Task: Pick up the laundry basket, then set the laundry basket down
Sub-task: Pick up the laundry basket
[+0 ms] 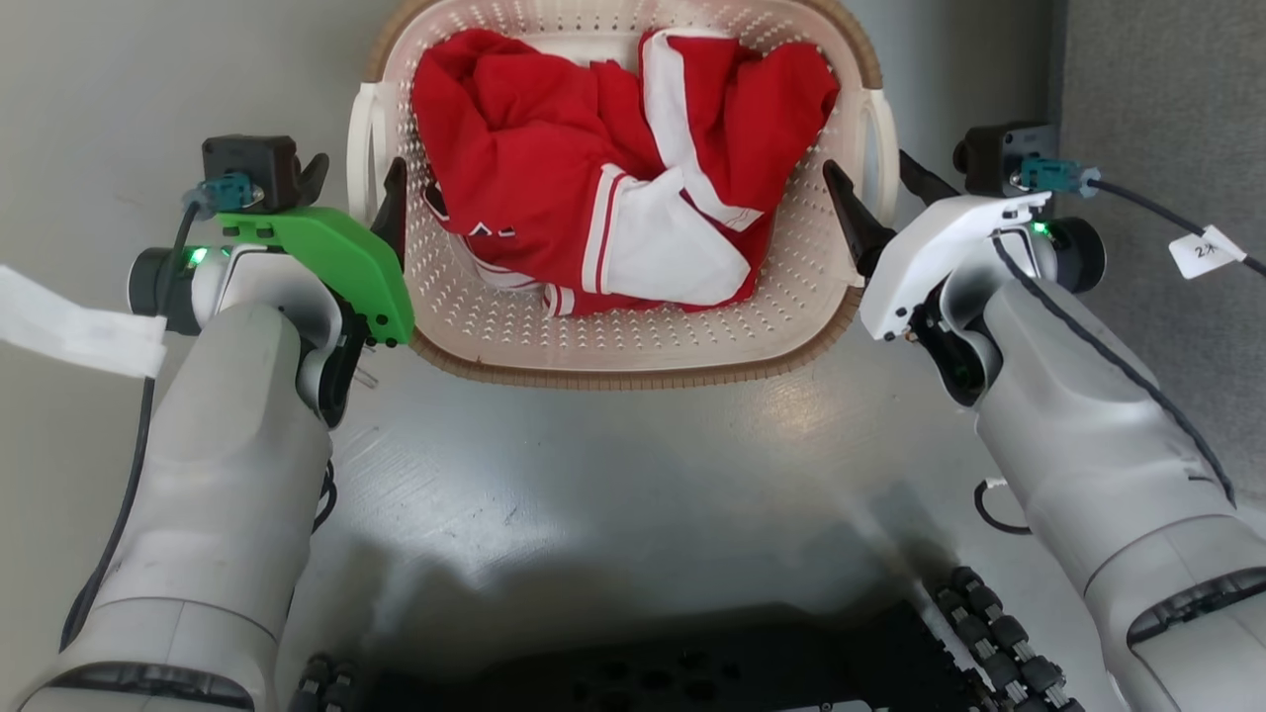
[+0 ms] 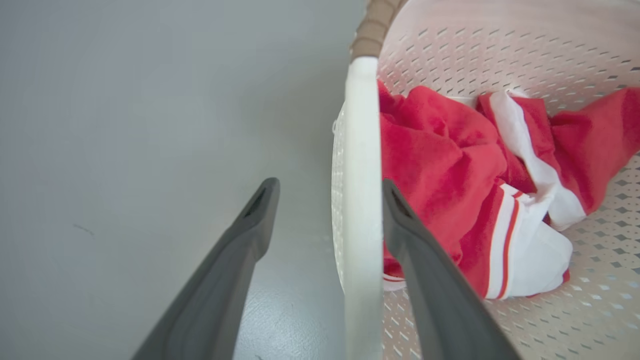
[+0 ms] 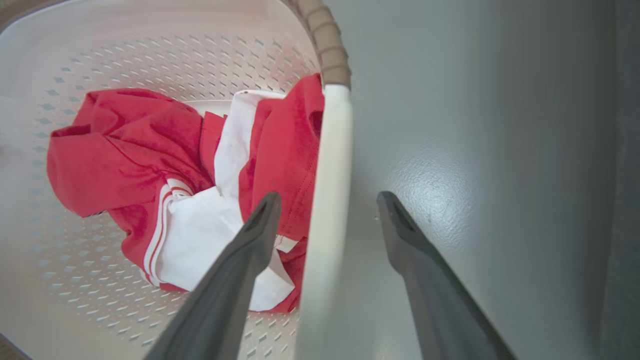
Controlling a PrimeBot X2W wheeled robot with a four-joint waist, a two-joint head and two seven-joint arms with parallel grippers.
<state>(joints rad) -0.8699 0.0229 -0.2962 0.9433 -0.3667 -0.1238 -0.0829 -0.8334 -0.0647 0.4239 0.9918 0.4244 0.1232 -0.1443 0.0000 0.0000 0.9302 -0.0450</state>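
Laundry basket [image 1: 633,368] sits dead ahead between both arms, top centre of the head view, on the grey floor [image 1: 593,475]. Its base is hidden under the rim, so I cannot confirm contact with the floor.

Contents: one crumpled red-and-white garment [image 1: 554,148], bunched toward the far side. Bare perforated bottom shows on the near side.

Left hand [image 1: 356,176]: open and straddling the basket's left handle [image 1: 362,138]. In the left wrist view, the left hand [image 2: 329,184] has the white handle bar [image 2: 361,150] running up between the fingers. The inner finger [image 2: 425,280] is inside the basket and right up against the bar, next to the red cloth. The outer finger [image 2: 225,280] is over the floor, with a clear gap to the bar. It is not clamped.

Right hand [image 1: 868,168]: mirrors the left, open around the right handle [image 1: 883,138]. In the right wrist view, the right hand [image 3: 327,196] has the handle bar [image 3: 332,150] between the fingers. The inner finger [image 3: 235,280] is over the garment, inside the wall. The outer finger [image 3: 425,280] is outside, over the floor, apart from the bar.

On both sides the brown woven rim meets the white handle just beyond the fingertips. Both hands are roughly level with each other and on opposite sides of the basket.

A darker fabric-covered panel [image 1: 1167,99] runs along the right edge.
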